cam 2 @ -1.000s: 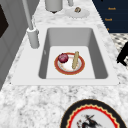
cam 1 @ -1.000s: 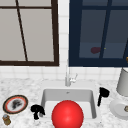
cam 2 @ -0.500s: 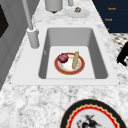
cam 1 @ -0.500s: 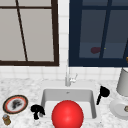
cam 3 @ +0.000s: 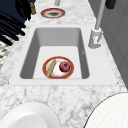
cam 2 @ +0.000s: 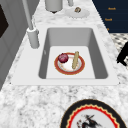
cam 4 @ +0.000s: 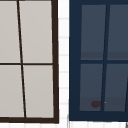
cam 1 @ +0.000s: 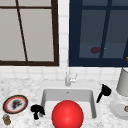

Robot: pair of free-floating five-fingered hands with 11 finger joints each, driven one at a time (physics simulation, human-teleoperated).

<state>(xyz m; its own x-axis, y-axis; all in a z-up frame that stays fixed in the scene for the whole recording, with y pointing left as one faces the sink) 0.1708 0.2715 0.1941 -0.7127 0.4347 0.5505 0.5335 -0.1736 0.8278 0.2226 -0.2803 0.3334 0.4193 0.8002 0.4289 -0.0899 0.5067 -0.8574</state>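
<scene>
My left hand (cam 1: 37, 110) hovers at the sink's front left corner, between the sink (cam 1: 47, 96) and a patterned plate (cam 1: 15, 104). My right hand (cam 1: 104, 92) hangs at the sink's right edge, its fingers straight and pointing down-left, holding nothing. A big red ball (cam 1: 67, 115) sits over the sink's front. Inside the sink a red-rimmed plate (cam 2: 81, 67) carries a dark red round fruit (cam 2: 63, 57) and a tan stick (cam 2: 75, 60). In the right side view long straight black fingers (cam 3: 11, 23) spread near the jar (cam 3: 32, 8). A hand (cam 2: 122, 56) shows off the counter's front.
The faucet (cam 1: 67, 77) stands behind the sink. A small jar (cam 1: 6, 120) sits at the front left. On the right are a grey canister (cam 1: 123, 82) and a white plate (cam 1: 118, 110). Two glass-fronted cabinets fill the wall above.
</scene>
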